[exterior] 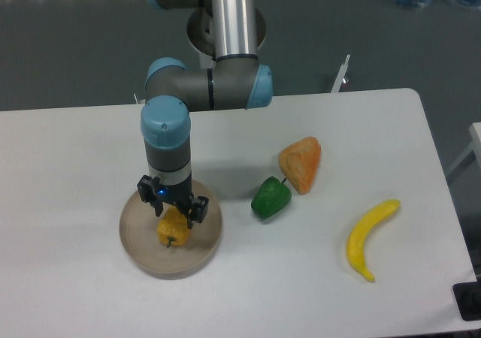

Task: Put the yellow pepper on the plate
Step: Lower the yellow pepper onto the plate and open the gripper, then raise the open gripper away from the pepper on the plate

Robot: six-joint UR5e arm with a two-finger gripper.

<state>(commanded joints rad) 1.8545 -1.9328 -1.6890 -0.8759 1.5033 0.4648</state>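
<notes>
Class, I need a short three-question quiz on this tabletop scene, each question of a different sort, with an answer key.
1. True or false: the yellow pepper sits over the plate.
2. Multiple choice: which thing lies nearest the table's right edge? A) green pepper B) banana C) orange wedge-shaped toy
3. Fill in: the gripper stands directly above the ____ pepper.

Key:
1. True. The pepper lies inside the plate's rim.
2. B. The banana is farthest right; the green pepper and the wedge sit nearer the middle.
3. Yellow. Whether the jaws grip it or have let go cannot be told from this view.
</notes>
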